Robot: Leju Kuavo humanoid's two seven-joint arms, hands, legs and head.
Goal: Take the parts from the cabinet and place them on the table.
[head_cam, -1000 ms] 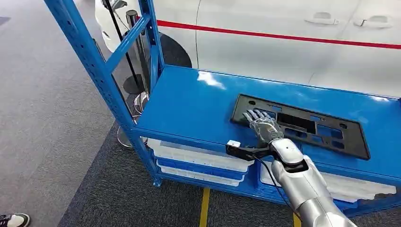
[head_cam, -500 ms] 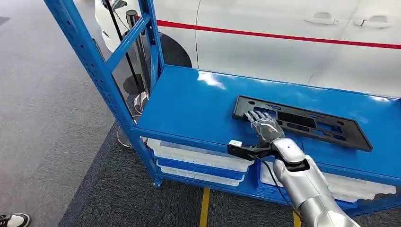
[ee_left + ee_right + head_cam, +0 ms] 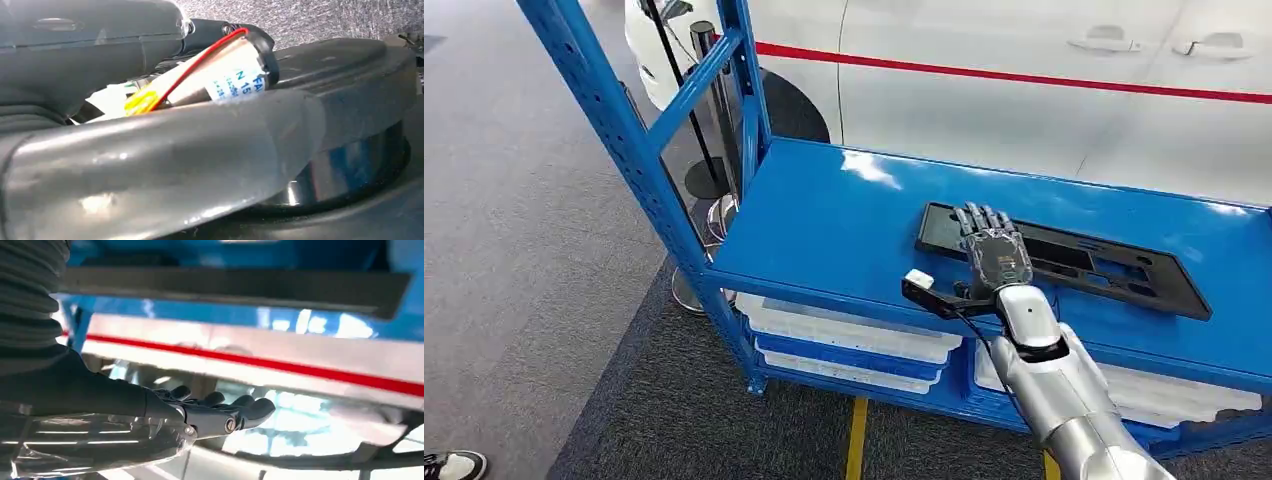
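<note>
- One part [image 3: 1064, 262] was in play: a flat black plastic panel with cutouts, lying on the blue shelf [image 3: 844, 215] toward its right half, closer to the front edge than the back.
- Right hand [image 3: 994, 252] hovered flat over the panel's left end, fingers stretched out and apart, gripping nothing. Couldn't tell from the head view if the fingertips touched the panel.
- The right wrist view showed the same thing: fingers [image 3: 220, 415] straight, nothing between them.
- Left hand: its wrist view was just blurry close-up stuff, so I couldn't tell its state.
- Step-wise I'd call this the reach, pick not made yet. The panel lay flat on the shelf, so no table part of the job was done.
- Next move probably needs the fingers to get under or around an edge. The thing's thin and flat, so sliding it to the front edge looked like the easiest grab.
- Room: loads of bare shelf left of the panel, upright post [image 3: 614, 130] at the left corner, white car [image 3: 1024, 90] right behind the back edge. The front side was open for pulling out.
</note>
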